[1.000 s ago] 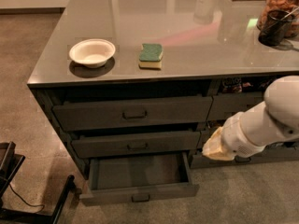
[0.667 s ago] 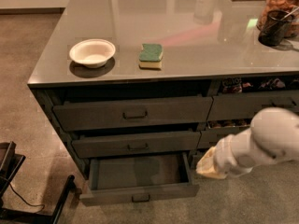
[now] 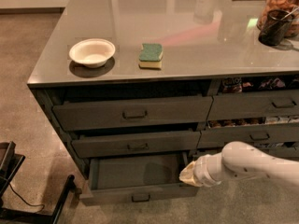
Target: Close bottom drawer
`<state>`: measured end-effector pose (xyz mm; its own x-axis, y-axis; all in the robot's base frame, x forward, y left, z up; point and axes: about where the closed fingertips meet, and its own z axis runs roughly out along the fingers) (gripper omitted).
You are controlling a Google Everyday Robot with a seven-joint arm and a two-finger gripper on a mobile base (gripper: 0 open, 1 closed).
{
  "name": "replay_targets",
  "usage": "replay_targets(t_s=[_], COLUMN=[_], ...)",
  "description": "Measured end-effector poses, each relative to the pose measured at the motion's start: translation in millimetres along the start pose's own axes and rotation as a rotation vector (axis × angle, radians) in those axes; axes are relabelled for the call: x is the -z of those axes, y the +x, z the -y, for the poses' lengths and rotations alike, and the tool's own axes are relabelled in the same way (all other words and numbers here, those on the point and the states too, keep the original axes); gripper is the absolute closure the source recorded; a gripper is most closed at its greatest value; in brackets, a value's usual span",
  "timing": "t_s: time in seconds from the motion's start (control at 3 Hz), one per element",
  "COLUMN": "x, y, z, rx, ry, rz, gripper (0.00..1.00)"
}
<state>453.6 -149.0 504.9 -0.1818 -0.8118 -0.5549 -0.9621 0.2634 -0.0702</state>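
bottom drawer [image 3: 138, 196] open, tool [image 3: 186, 175] at right edge

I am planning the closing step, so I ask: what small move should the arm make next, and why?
Probably move the gripper slightly outward and down, before the front panel of the bottom drawer, to push it in. The drawer stands pulled out, and the gripper hangs over its right end, not in front of the panel.
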Motion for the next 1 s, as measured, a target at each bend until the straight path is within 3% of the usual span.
replay_targets(t_s=[0.33, 0.67, 1.0], x=[-69, -102, -102], y=[29, 44, 44], z=[16, -7, -7], rx=[-0.054, -0.099, -0.099], ry=[-0.013, -0.072, -0.072], rz=[0.033, 0.049, 0.049], gripper=[1.0, 1.0, 1.0])
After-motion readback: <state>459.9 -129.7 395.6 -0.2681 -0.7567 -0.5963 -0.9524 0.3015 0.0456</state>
